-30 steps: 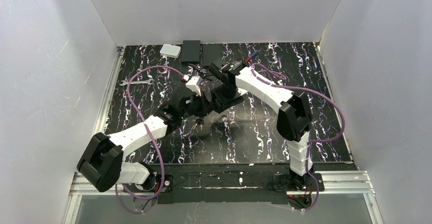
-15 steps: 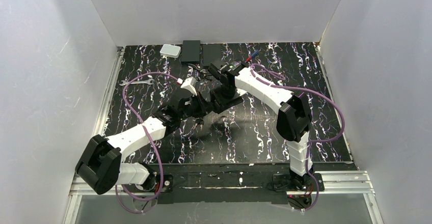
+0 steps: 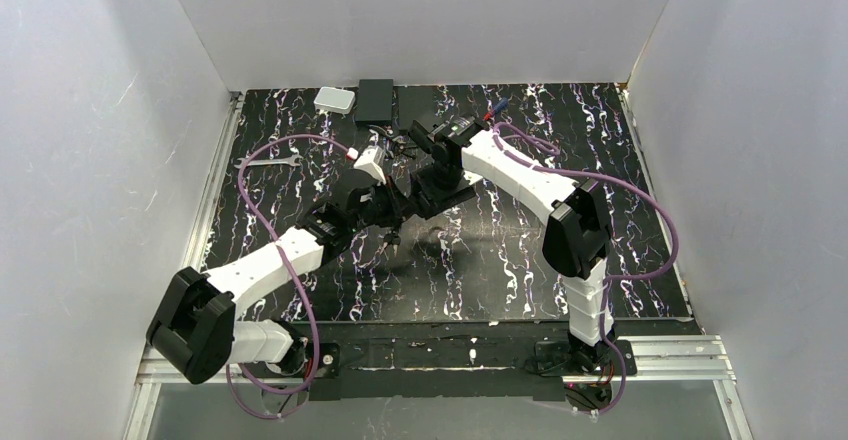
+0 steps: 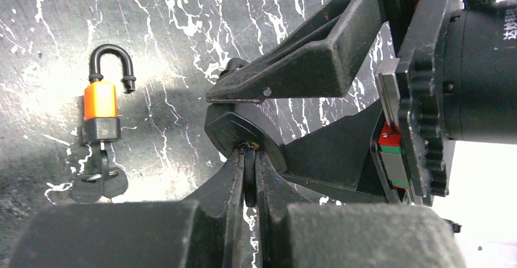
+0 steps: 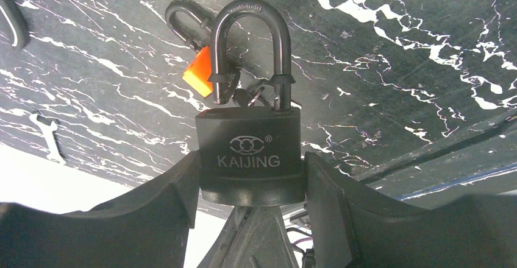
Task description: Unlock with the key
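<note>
Over the black, white-veined marbled table mat (image 3: 500, 260), the two arms meet near the middle. The right gripper (image 5: 250, 186) clamps a black metal padlock with a curved steel shackle (image 5: 249, 140) by the two sides of its body. The lock is lifted off the mat with its shackle pointing away from the wrist, and only one shackle leg is seated in the body. The left gripper (image 4: 250, 158) comes at the padlock's underside with its fingers pressed together on the small key (image 4: 249, 183). Only a thin dark edge of the key shows between the fingertips, with a brassy glint where it meets the bottom of the lock. How far the blade is in cannot be told. Below them on the mat lies a small orange-and-black padlock (image 4: 100, 106), one end of its shackle free and a bunch of dark keys (image 4: 97, 183) at its base. A silver open-ended wrench (image 3: 268, 161) lies well apart to the left.
</note>
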Available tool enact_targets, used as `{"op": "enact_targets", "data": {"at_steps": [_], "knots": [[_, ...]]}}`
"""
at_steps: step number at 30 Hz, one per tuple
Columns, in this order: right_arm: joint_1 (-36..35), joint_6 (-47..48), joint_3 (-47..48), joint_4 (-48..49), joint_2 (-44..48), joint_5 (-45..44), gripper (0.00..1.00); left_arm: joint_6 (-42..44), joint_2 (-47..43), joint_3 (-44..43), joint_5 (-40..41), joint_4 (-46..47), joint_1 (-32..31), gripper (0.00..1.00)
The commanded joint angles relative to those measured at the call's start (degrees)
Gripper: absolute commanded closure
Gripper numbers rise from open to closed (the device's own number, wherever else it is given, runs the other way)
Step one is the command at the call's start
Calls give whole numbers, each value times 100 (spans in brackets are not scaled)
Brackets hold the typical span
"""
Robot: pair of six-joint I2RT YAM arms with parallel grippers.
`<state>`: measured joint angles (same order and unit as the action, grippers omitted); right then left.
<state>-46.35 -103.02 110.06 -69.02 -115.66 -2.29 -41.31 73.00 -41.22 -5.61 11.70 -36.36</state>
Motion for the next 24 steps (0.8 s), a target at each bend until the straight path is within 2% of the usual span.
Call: {"op": "enact_targets", "data": {"at_steps": [1, 4, 6, 8, 11, 14, 21, 24], "knots": [[-480, 107, 279, 518, 507, 1720, 99, 103, 265, -259, 204, -290, -15, 100], [-480, 50, 83, 677, 612, 1734, 99, -1173, 433, -291, 23, -351, 13, 100], [-480, 9, -7, 779, 656, 1772, 99, -1514, 541, -333, -292, -145, -1, 100], [-480, 13, -15, 787, 660, 1792, 99, -947, 545, -457, -514, 2, -59, 100], [-480, 47, -6, 718, 680, 1794, 99, 744, 428, -586, -491, -1, -170, 100], [-480, 56, -99, 744, 763, 1791, 99, 1711, 380, -522, -460, -1, -196, 100], [-472, -3, -512, 1049, 926, 1879, 99, 2115, 250, -408, -560, -4, -202, 100], [-470, 33, -498, 1061, 898, 1877, 99, 2090, 133, -419, -629, -13, -200, 91]]}}
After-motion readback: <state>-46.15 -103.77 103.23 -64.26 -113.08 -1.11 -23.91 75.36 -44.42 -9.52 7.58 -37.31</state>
